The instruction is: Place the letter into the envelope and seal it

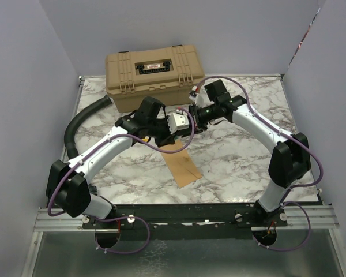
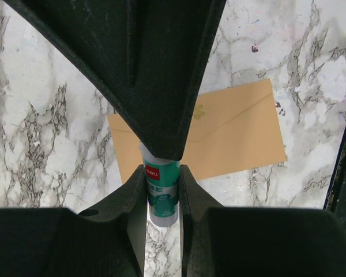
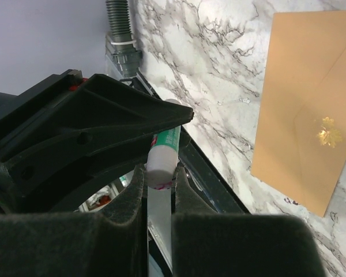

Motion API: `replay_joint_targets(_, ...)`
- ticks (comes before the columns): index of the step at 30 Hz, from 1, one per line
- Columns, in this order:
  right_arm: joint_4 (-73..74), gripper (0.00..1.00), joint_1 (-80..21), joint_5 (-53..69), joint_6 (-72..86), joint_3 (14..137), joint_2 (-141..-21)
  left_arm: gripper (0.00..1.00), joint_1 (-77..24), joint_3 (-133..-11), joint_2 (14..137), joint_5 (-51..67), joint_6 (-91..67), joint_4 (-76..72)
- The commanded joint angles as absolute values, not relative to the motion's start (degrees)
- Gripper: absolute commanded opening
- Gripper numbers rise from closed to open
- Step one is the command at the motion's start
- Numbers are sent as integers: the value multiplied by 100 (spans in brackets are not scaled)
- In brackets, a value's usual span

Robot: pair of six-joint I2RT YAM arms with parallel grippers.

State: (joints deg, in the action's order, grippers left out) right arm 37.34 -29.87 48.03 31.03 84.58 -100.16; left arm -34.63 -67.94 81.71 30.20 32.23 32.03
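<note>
Your envelope point(image 2: 236, 133) is lying flat on the marble table point(image 2: 46, 115), seam side up with a gold leaf sticker point(image 3: 328, 135) on it, right below both arms. There's no letter in sight. I'd guess it's already inside, but can't confirm. The left gripper point(image 2: 161, 173) is clamped on the green body of the glue stick point(image 2: 161, 193), and the right gripper point(image 3: 160, 173) is pinched on its white end. Pull off-axis and the stick could twist loose, drop and smear or shove the envelope.
</note>
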Motion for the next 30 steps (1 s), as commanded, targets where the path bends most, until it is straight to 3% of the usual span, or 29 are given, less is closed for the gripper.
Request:
replay_joint_targets(1, 3889, 0, -3594, 5150, 3304, 8138, -10392, 0, -3950, -7550, 7973, 4615, 3133, -50)
replay_joint_targets(11, 4082, 0, -3699, 5068, 3257, 8159, -10735, 0, -3955, -7254, 8090, 4522, 2628, -1420)
replay_joint_targets(15, 4147, 0, -3689, 5100, 3215, 8267, -10814, 0, -3932, -7187, 8138, 4447, 2539, -1416)
replay_joint_targets(21, 4229, 0, -3329, 4547, 3279, 8846, -10479, 0, -3625, -5964, 7484, 3809, 2499, -839)
replay_joint_targets(24, 3999, 13, -2935, 4379, 3446, 8919, -10141, 0, -3479, -5224, 7063, 3560, 2059, -839)
replay_joint_targets(30, 3731, 59, -2561, 4079, 3705, 9214, -9588, 0, -3217, -4418, 6687, 3244, 1394, -948)
